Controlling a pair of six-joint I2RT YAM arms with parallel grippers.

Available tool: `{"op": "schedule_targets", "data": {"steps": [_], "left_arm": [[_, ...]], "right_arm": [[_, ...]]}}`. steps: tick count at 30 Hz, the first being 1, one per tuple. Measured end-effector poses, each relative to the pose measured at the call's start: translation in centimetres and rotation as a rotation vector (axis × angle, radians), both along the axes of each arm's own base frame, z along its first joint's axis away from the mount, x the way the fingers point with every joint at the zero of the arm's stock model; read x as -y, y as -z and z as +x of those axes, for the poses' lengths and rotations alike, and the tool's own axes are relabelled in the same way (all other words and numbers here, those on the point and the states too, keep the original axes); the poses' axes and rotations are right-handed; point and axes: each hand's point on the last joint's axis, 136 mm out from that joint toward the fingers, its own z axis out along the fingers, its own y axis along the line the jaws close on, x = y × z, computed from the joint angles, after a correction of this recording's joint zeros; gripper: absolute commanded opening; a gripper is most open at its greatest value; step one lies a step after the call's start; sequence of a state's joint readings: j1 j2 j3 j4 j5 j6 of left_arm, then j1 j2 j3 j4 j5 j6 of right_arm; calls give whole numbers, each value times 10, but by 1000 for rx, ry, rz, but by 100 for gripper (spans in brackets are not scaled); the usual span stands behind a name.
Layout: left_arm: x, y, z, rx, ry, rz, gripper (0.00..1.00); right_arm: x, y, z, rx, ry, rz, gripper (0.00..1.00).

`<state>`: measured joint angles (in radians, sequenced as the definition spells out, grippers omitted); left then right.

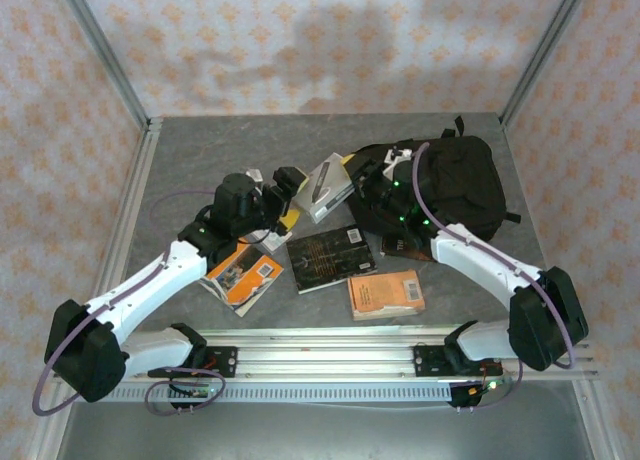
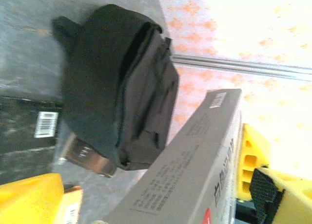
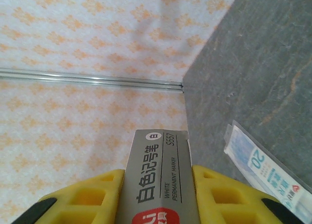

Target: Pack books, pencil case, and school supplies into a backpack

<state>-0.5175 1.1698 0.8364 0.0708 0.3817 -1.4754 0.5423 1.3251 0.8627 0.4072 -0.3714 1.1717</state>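
Centrally, the right hand (image 3: 158, 177) has its yellow fingers (image 3: 92, 195) pressed against both long sides of the grey box (image 3: 158, 195), gripping it with the printed end aimed at the patterned wall. The left hand (image 2: 151, 195) meets the same box from the other side with its fingers spread wide. One finger sits just beside the box's edge at the lower right of the left wrist view, the other stands well off at lower left, so it holds nothing.

Seen from above, the two arms make a V. Each reaches from its base at the bottom of the frame toward mid-table, forearms angled inward, with the box between the hands at centre.

Just right of the box, the backpack (image 1: 455, 185) fills the upper right of the table (image 1: 190, 155), near the back and right edges. A dark brown book (image 2: 87, 158) lies against the backpack's lower side. Below the hands lie the black book (image 1: 330, 258) and the orange book (image 1: 385, 293), with the picture-cover book (image 1: 240, 275) beside the left forearm. A clear packet (image 3: 268, 175) lies flat on the table. Bare grey surface runs along the upper left, up to the metal frame rail.
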Motion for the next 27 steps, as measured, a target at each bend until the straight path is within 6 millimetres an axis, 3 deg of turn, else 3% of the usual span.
{"op": "schedule_targets", "data": {"steps": [2, 7, 10, 19, 21, 24, 27], "left_arm": [[4, -7, 1, 14, -7, -44, 86], [7, -10, 6, 24, -36, -103, 58], [6, -11, 9, 29, -51, -119, 47], [7, -15, 14, 56, -68, -137, 36], [7, -16, 15, 64, -74, -140, 34], [6, -17, 15, 68, -81, -138, 34], [0, -18, 15, 77, -101, -120, 34]], "right_arm": [[3, -2, 0, 7, 19, 20, 23], [9, 3, 2, -14, 60, 50, 23], [11, 4, 3, -21, 76, 59, 23], [16, 3, 6, -37, 106, 86, 30], [17, 3, 7, -41, 109, 90, 37], [16, 4, 7, -42, 109, 87, 58], [16, 7, 6, -40, 110, 62, 73]]}}
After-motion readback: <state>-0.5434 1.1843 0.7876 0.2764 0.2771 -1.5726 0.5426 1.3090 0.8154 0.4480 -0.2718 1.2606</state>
